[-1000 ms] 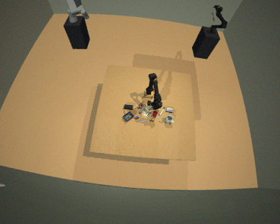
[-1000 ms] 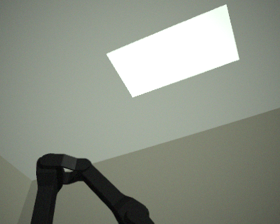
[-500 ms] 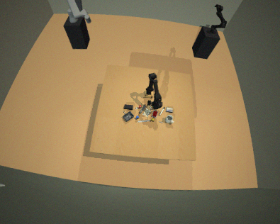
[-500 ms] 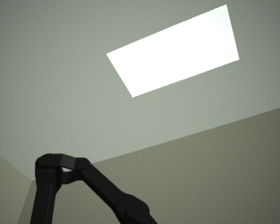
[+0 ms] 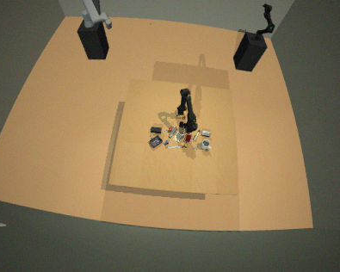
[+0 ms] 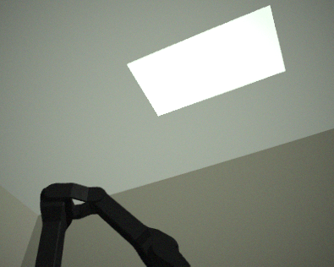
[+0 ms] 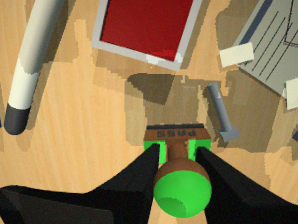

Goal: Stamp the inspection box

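The red ink pad (image 5: 188,138) (image 7: 145,26) is seen beyond the PASS stamp (image 7: 177,135), which is clasped between the gripper's (image 7: 179,150) fingers; a grey bolt-like piece (image 7: 221,112) is seen just right of it, below the taped card (image 5: 178,137) (image 7: 270,52).

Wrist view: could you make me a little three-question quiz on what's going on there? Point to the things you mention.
1. True or false: the jaws are shut on the PASS stamp (image 7: 182,172).
2. Fill in the blank: the ink pad (image 7: 145,27) is coloured ____.
3. Which lies nearer the stamp? (a) the grey bolt-like piece (image 7: 220,111); (b) the white marker with a dark end (image 7: 33,67).

Key: 1 true; 2 red; 3 a.
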`<state>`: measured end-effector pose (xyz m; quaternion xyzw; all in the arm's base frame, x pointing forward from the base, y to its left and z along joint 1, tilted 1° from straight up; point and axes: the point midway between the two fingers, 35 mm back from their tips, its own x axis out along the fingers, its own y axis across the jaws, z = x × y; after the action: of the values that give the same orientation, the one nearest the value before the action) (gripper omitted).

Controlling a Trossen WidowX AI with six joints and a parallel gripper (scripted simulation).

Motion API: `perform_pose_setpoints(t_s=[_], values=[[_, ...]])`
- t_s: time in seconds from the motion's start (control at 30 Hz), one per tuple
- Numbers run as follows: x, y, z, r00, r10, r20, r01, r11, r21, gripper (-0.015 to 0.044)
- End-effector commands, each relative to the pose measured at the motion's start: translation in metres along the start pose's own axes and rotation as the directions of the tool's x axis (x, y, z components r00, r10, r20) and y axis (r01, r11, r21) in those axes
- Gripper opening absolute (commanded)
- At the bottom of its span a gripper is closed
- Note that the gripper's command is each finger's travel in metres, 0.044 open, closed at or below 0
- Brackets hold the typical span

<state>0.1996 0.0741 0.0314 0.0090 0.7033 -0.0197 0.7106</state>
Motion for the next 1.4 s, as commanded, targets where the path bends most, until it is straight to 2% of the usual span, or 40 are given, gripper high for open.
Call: perform_pose_setpoints(t_s=[0.0, 1.37], values=[[-0.003, 0.001, 0.002, 1.0, 0.001, 0.006, -0.001, 1.0, 0.003, 0.0], [-0.023, 0.001, 0.002, 1.0, 0.0, 0.006, 0.0, 1.0, 0.003, 0.0]])
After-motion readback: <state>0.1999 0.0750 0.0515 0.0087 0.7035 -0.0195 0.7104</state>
